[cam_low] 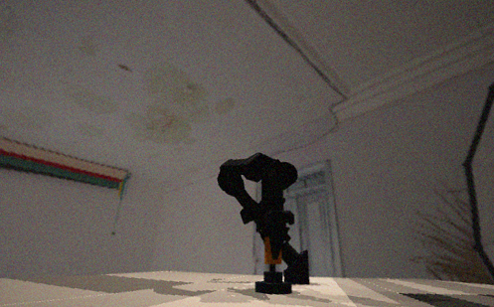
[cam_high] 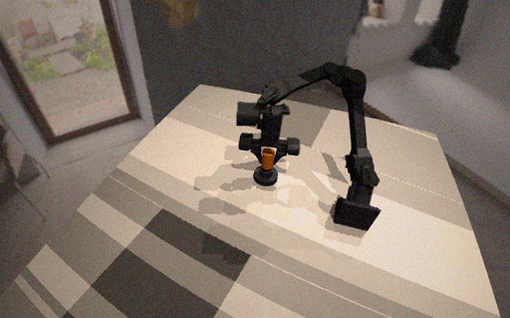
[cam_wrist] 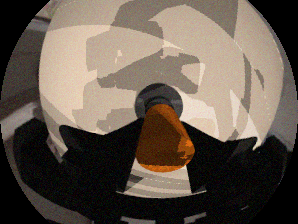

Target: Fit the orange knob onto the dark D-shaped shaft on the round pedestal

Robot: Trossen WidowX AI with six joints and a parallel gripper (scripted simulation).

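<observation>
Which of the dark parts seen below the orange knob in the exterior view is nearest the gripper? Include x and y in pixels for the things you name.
The thin shaft (cam_low: 272, 268), directly under the knob (cam_low: 270, 255); the wider, stepped round pedestal (cam_low: 273, 288) sits lower, on the table.

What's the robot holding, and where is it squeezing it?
The gripper holds the orange knob by two opposite sides, above the pedestal.

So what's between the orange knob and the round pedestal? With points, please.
A short length of dark shaft, below the orange knob (cam_high: 267, 160) (cam_low: 270, 252) (cam_wrist: 162, 140) and above the round pedestal (cam_high: 265, 178) (cam_low: 273, 288) (cam_wrist: 141, 104), in the exterior view.
</observation>
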